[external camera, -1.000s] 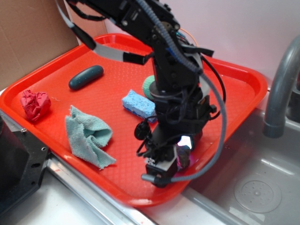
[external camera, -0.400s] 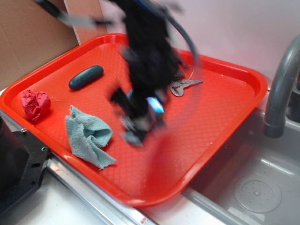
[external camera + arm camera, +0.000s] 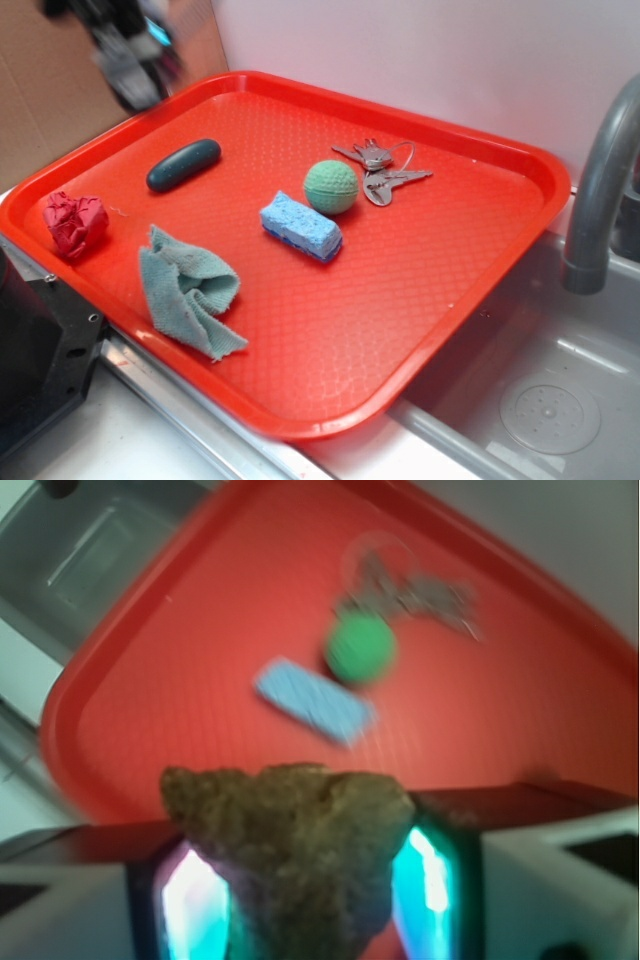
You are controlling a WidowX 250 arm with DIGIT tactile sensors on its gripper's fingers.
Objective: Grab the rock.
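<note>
A rough, lumpy brown-grey rock sits clamped between the gripper and its glowing teal fingers. Beyond lie a red plastic tray, blurred green ball, blue rectangular sponge and metal keys.

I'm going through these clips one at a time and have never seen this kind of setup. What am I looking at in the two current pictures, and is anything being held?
This is a robot arm with a two-fingered gripper. The exterior picture looks at the scene from outside; the arm is only a blur at the top left. The wrist picture comes from a camera on the arm, looking down past the gripper.

On the red tray beside a sink lie a green ball, a blue sponge, keys, a teal cloth, a crumpled red paper wad and a dark oblong pebble.

The rock, brown and lumpy, sits clamped between the gripper's fingers, raised above the tray.
</note>
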